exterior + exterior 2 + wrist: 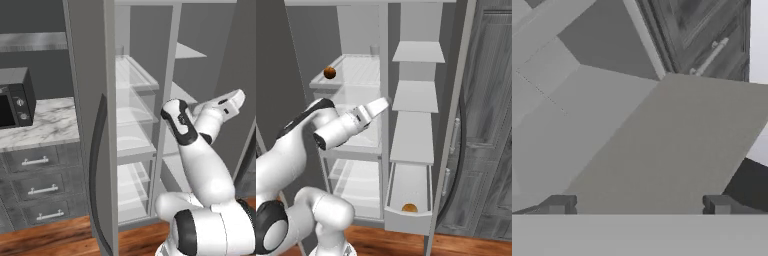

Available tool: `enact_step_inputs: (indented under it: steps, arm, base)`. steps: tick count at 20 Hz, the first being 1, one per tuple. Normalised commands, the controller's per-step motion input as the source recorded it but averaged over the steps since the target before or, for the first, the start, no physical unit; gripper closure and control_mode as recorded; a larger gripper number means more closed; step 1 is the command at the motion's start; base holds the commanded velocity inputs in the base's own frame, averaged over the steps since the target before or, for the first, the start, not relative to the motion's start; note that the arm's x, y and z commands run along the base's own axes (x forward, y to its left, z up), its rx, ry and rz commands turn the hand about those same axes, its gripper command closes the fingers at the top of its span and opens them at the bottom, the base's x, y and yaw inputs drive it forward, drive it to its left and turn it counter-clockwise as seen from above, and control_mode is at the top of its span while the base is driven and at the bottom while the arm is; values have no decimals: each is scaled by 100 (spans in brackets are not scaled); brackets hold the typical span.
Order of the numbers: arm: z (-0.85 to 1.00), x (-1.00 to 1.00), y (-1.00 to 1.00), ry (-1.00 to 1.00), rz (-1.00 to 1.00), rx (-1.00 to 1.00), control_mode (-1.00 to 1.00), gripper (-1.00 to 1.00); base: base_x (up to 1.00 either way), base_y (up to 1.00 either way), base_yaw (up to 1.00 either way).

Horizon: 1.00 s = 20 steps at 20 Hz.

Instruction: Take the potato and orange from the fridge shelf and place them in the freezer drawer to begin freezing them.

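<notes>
The orange [329, 73], a round orange-brown ball, rests at the left end of an upper shelf in the fridge's left compartment. The potato [409, 207], a yellowish-tan lump, lies inside the freezer drawer [406, 218], a light-grey box pulled out at the bottom of the right compartment. My gripper [386, 102] hangs at mid height in front of the divider between the compartments, well above the drawer and lower right of the orange. In the hand view the fingertips [558, 205] stand wide apart, so the gripper [638, 206] is open with nothing between them, facing the flat grey inner face of the open right door.
The open left fridge door [92, 125] stands beside my arm. The right door [456, 125] edges the freezer side. A microwave [15, 97] sits on a marble counter [47, 125] over dark drawers [37, 190]. Grey shelves [415, 95] stack above the drawer.
</notes>
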Motion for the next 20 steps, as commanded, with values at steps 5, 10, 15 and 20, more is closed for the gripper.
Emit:
enact_step_inputs:
  steps: [5,10,15,20]
  arm:
    - [99,-4,2,25,-17,-39,-100,-100]
    - [92,-21,25,45,-1,-16,-100,-100]
    - [64,-19,46,64,32,0,-100,-100]
    - [83,-31,65,59,60,0,-100,-100]
  base:
    - [0,0,0]
    - [0,0,0]
    - [0,0,0]
    - [0,0,0]
